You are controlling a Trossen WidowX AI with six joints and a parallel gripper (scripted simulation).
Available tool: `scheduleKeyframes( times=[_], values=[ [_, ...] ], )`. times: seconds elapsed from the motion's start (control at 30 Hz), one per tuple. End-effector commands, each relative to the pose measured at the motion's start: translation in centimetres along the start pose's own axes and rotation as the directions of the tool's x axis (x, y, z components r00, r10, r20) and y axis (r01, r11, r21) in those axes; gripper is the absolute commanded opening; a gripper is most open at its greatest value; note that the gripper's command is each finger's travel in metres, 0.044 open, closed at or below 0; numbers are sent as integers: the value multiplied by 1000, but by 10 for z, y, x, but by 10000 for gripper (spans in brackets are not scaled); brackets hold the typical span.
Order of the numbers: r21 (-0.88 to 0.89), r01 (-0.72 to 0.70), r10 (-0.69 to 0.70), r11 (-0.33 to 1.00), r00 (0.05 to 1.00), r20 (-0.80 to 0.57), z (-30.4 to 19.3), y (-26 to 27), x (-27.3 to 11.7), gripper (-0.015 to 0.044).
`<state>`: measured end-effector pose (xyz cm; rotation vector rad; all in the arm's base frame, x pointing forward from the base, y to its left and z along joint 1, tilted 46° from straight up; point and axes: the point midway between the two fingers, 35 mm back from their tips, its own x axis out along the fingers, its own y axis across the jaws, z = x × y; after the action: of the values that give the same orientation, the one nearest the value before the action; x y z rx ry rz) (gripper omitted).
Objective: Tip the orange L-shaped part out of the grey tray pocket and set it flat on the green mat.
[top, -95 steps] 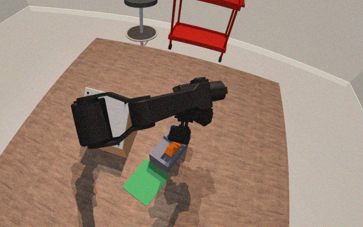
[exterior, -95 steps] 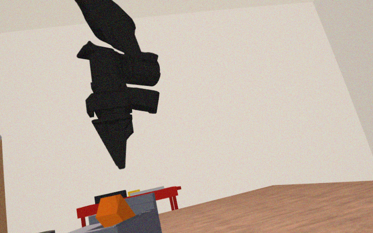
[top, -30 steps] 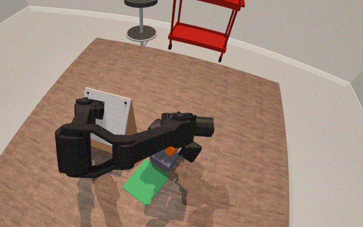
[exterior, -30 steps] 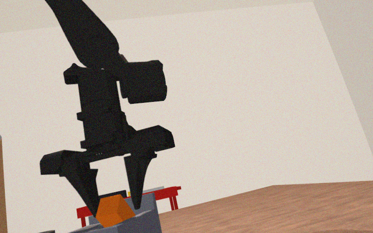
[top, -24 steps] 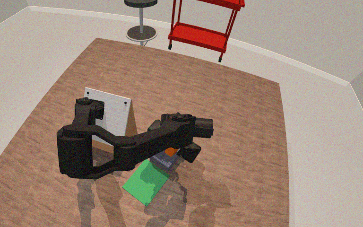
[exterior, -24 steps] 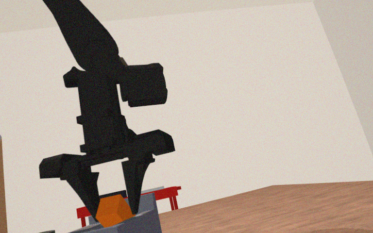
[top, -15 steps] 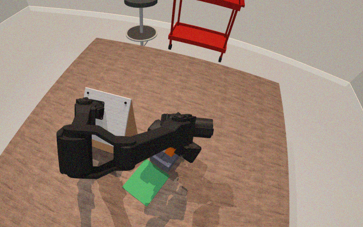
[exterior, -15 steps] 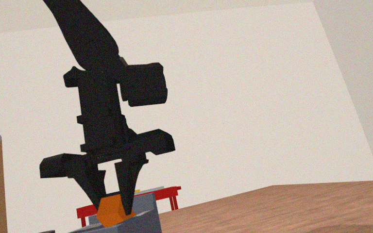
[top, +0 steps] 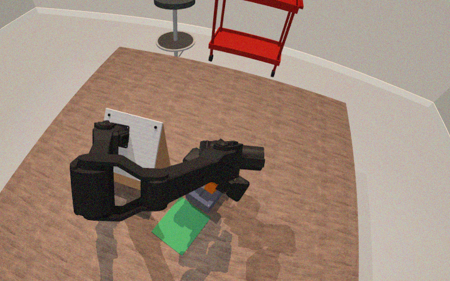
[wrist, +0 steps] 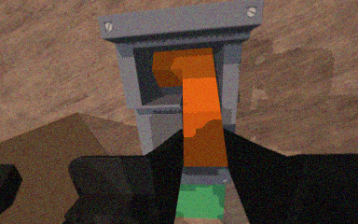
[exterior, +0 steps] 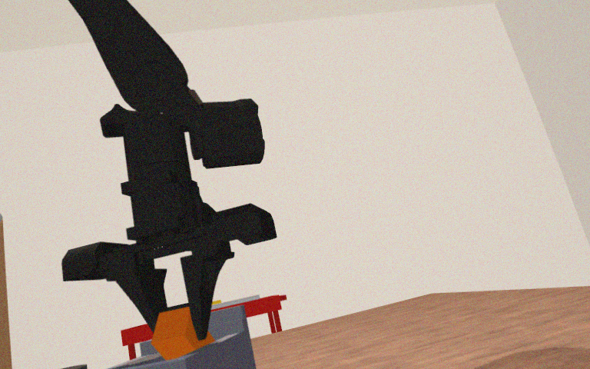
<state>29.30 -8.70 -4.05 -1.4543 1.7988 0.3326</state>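
Note:
The orange L-shaped part (top: 211, 188) (exterior: 173, 334) (wrist: 201, 100) is tipped in the grey tray (top: 203, 201) (exterior: 225, 351) (wrist: 181, 22). Its L-shaped end is down in the pocket at the top of the wrist view, and its straight end is raised above the tray's rim. My gripper (exterior: 178, 334) (wrist: 201, 133) is shut on the raised straight end, one finger on each side. In the top view the arm hides the fingertips. The green mat (top: 182, 226) (wrist: 200, 202) lies flat beside the tray, near the raised end.
A white board (top: 140, 139) on a brown wedge-shaped stand (top: 163, 153) stands behind the arm, left of the tray; its edge shows in the exterior view. A red cart (top: 245, 45) and a stool (top: 175, 40) stand beyond the wooden table (top: 255, 104).

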Motion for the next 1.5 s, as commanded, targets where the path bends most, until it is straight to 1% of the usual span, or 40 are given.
scheduleKeyframes(
  times=[0.0,1.47],
  values=[
    [2,4,-4,1000,1000,1,1,-1,-5,0],
    [-3,5,-5,1000,1000,1,1,0,-74,0]
  ],
)
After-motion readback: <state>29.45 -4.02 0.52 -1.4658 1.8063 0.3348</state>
